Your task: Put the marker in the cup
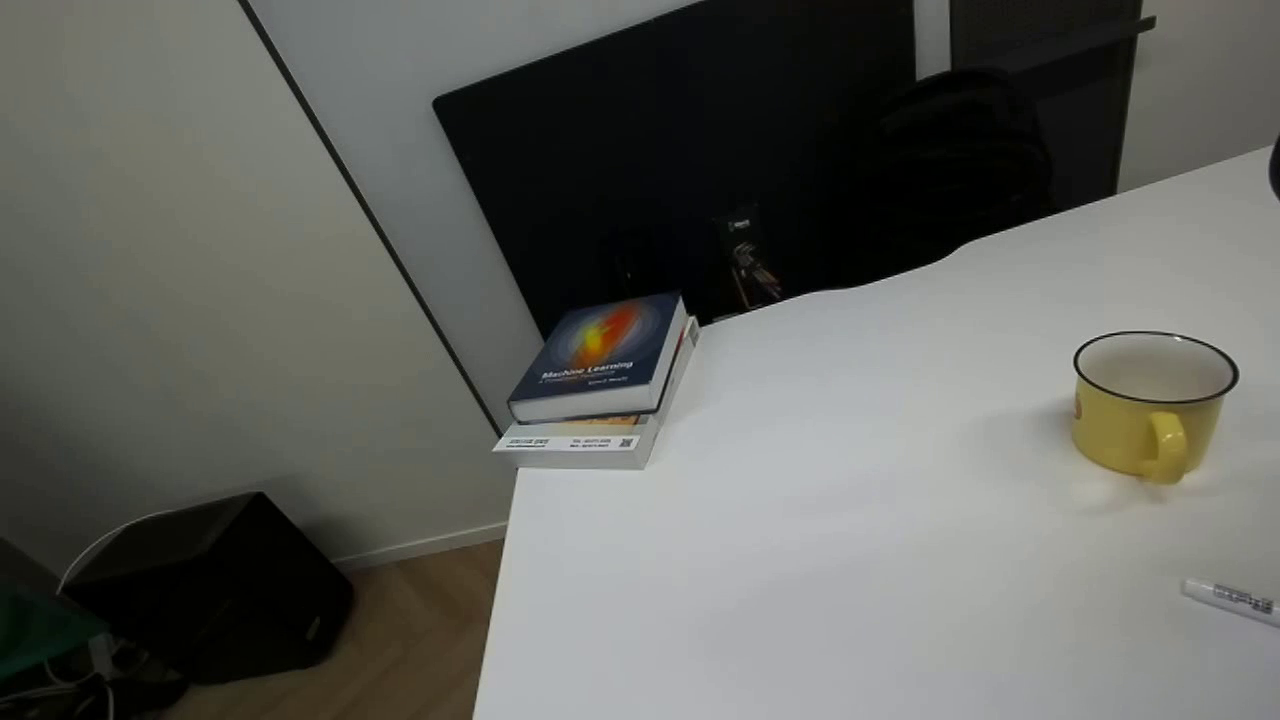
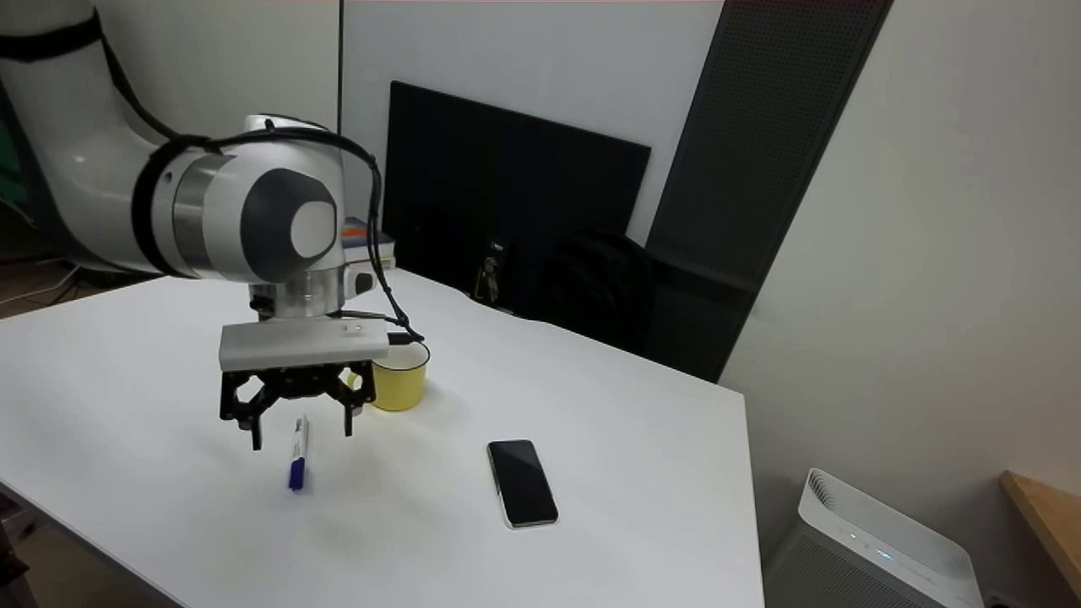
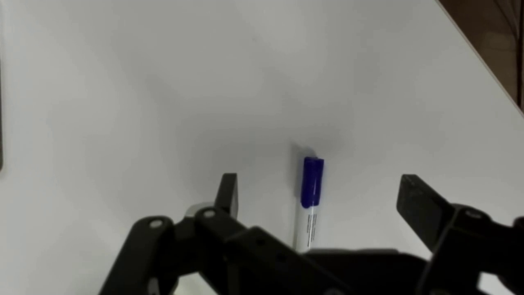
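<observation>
Hovering near marker [image 3: 310, 200], end effector [image 2: 301, 441] spread wide

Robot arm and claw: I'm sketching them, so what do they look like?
The arm is white and rounded, with silvery rings, a dark grey cap, black bands and a black cable. The claw is black, with two angular, jointed fingers on a pale block.

Thin marker [image 2: 299, 453]: white barrel, small dark print, blue cap [image 3: 312, 182] on. Lying flat on the counter [image 2: 633, 473], outside the cup [image 1: 1130, 430], near it but apart; capped end is the one farther from the cup. Wrist view: cap points up, lower barrel hidden. Yellow cup upright, pale inside, dark rim; handle [image 1: 1168, 448] at the front in an exterior view.
</observation>
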Action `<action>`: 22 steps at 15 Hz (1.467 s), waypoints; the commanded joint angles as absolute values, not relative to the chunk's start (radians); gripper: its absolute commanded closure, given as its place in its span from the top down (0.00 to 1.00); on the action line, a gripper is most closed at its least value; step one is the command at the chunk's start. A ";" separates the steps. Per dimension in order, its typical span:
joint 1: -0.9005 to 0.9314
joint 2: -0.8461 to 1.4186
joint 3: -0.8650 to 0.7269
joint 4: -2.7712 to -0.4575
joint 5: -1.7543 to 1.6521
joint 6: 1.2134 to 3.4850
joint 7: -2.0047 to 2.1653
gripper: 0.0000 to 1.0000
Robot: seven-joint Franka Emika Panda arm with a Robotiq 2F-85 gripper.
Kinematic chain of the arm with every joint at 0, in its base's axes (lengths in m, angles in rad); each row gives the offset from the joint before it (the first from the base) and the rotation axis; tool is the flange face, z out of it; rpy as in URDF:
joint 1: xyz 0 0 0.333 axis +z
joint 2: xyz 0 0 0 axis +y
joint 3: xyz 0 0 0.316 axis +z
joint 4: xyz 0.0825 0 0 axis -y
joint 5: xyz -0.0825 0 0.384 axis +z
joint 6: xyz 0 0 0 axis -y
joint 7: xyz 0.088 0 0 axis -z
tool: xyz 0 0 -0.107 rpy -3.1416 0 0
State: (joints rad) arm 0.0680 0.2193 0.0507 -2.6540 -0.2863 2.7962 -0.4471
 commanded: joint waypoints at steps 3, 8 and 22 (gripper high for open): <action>0.141 0.326 -0.030 -2.615 -0.441 2.917 -0.289 1.00; 0.220 0.411 -0.107 -2.575 -0.442 2.980 -0.232 1.00; 0.320 0.528 -0.147 -2.521 -0.412 3.021 -0.182 0.60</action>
State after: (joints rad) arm 0.3046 0.5114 -0.1358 -2.5381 -0.4082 3.0099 -0.2265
